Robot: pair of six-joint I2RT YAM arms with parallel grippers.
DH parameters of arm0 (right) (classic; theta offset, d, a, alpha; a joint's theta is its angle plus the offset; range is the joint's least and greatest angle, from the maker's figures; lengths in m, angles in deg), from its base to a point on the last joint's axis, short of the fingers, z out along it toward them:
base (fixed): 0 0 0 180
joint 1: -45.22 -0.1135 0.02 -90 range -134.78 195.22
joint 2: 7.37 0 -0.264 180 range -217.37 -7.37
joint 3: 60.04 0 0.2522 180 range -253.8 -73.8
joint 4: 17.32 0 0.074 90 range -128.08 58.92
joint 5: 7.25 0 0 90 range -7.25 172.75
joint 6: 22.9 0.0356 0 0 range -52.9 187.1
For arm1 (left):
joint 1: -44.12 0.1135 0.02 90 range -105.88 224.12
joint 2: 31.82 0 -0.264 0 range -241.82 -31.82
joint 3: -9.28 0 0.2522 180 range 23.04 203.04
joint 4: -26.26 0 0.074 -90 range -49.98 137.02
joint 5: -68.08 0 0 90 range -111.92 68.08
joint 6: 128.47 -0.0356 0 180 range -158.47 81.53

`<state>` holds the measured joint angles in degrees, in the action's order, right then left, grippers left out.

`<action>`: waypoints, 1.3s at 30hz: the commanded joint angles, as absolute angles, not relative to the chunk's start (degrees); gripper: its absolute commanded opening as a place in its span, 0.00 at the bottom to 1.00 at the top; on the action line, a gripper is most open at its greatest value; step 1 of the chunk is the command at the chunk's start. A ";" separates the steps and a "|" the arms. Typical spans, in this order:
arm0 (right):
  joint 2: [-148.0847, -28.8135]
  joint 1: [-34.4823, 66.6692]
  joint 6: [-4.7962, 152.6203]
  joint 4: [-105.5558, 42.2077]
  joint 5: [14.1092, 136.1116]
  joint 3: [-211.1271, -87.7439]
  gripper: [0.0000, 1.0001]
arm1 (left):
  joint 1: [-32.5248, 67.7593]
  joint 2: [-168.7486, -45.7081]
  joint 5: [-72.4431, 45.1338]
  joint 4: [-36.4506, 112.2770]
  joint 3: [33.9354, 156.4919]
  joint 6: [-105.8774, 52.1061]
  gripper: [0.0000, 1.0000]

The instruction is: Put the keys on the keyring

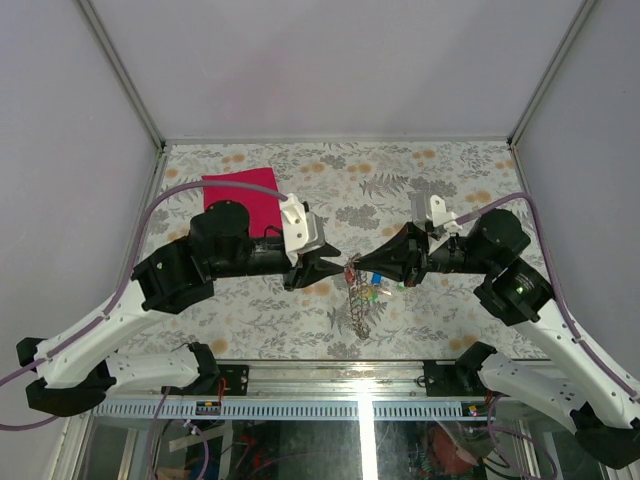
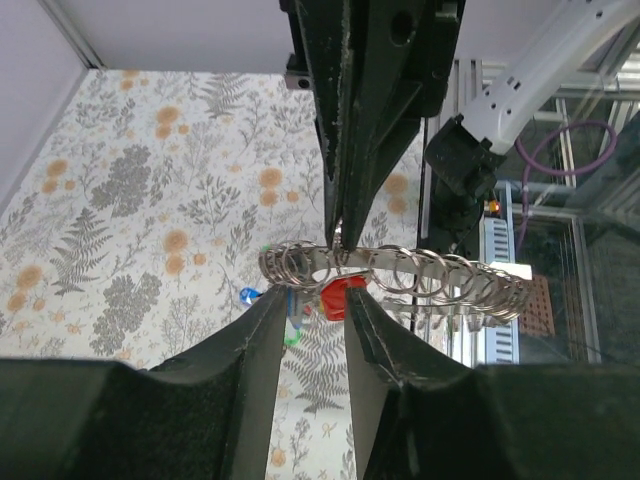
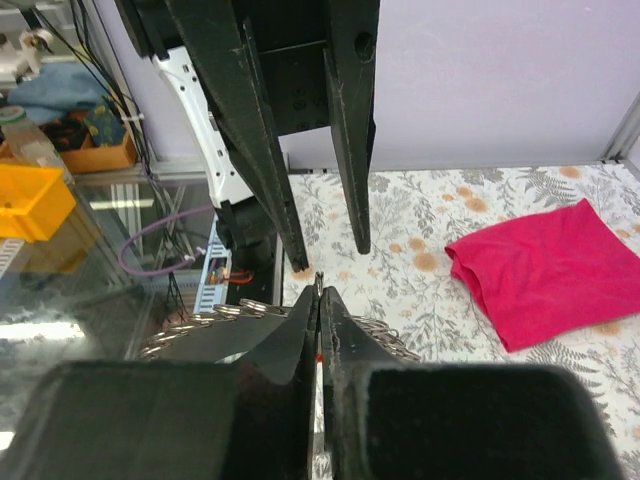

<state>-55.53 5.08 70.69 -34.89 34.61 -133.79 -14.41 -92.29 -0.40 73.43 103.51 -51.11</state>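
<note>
Your right pincer (image 1: 362, 265) is pressed together. Its tips are clamped on the rim of the large grey metal keyring (image 2: 420, 275) with the jagged coiled edge, holding it between the two arms near the front of the floral-patterned surface (image 1: 420, 190). Your left pincer (image 2: 315, 300) stands apart, with the red plastic head (image 2: 340, 297) of a key just beyond the tip of one finger, just beside the coil. The small silver keys (image 1: 372, 290), others with blue and green heads, hang from the keyring. Its lower end hangs clear of the surface. A magenta cloth square (image 1: 245, 195) lies well apart, back left.
</note>
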 commanded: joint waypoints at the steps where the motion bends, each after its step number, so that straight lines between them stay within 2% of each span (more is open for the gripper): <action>1: -52.66 4.97 81.63 -15.77 35.28 -130.06 0.00 | -14.74 -88.70 -2.14 60.47 100.31 -46.71 0.31; 16: -51.21 4.97 92.37 0.87 39.10 -125.07 0.00 | -14.73 -87.14 -0.17 54.77 97.87 -43.27 0.28; 23: -50.35 5.01 99.16 12.08 44.47 -120.31 0.00 | -14.74 -85.48 -1.88 49.81 95.86 -41.16 0.27; 30: -52.26 4.97 104.86 21.47 44.31 -118.06 0.00 | -14.77 -84.73 -1.77 43.28 93.10 -37.95 0.26; 39: -53.40 4.97 106.00 24.37 42.95 -117.91 0.00 | -14.69 -85.76 0.66 40.46 92.28 -36.06 0.24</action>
<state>-53.67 5.08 104.86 16.71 41.74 -117.00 -14.41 -85.62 -1.25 46.41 92.60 -37.80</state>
